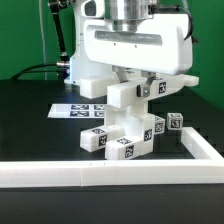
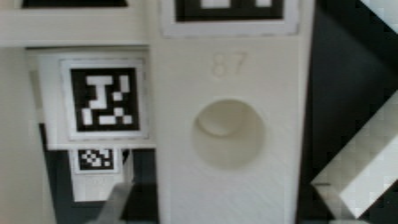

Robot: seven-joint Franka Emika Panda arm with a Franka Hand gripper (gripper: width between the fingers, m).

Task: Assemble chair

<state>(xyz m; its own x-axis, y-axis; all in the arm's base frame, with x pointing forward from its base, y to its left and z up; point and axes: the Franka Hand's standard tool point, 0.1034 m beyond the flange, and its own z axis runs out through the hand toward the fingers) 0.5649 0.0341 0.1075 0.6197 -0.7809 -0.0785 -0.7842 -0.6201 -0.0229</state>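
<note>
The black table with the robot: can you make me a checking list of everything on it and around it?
Surface: black table, edged by a white border frame.
Job's things: white tagged chair pieces stacked in the middle; two small cubes on the exterior view's right.
Clutter: nothing seen; only the marker board lying flat.
Grippers: gripper right at the stack's top; closed on a chair piece.
Cables: a dark cable behind the arm.
Surroundings: green backdrop.

Black table (image 1: pixel 25 125) bears chair pieces (image 1: pixel 120 140), apparently marker board (image 1: pixel 72 110).
</note>
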